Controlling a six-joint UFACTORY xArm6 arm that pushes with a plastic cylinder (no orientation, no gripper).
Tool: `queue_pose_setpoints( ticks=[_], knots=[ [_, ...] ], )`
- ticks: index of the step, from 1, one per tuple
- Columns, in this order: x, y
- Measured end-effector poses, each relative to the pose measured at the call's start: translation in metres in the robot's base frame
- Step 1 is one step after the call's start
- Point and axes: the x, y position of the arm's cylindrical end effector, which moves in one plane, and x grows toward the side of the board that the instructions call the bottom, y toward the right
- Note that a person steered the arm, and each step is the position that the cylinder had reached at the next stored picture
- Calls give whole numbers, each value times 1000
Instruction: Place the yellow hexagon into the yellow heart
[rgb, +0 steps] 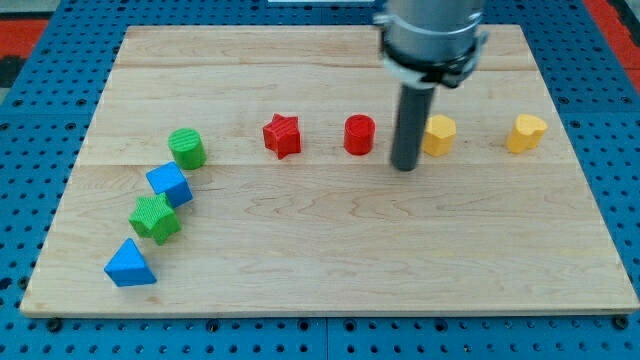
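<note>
Camera view — I carry no claw, only my tip (405, 167), just left of the yellow hexagon (438, 135); the yellow heart (526, 132) sits apart, nearer the tabletop (330, 270) right edge.

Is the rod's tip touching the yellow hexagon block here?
Cannot tell. In the camera view my tip sits just left of the yellow hexagon block; the rod overlaps its edge, hiding any gap.
</note>
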Motion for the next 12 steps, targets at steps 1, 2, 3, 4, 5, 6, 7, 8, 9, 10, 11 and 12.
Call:
queue_pose_setpoints(
  ticks=[1,2,3,4,5,6,7,8,9,10,11,12],
  knots=[
    [-2,5],
    [-2,15],
    [32,76],
    [41,127],
    [28,204],
    [-4,231],
    [-23,156],
    [-35,74],
    [-15,54],
    [-2,24],
    [-2,-40],
    [-36,-14]
  ],
)
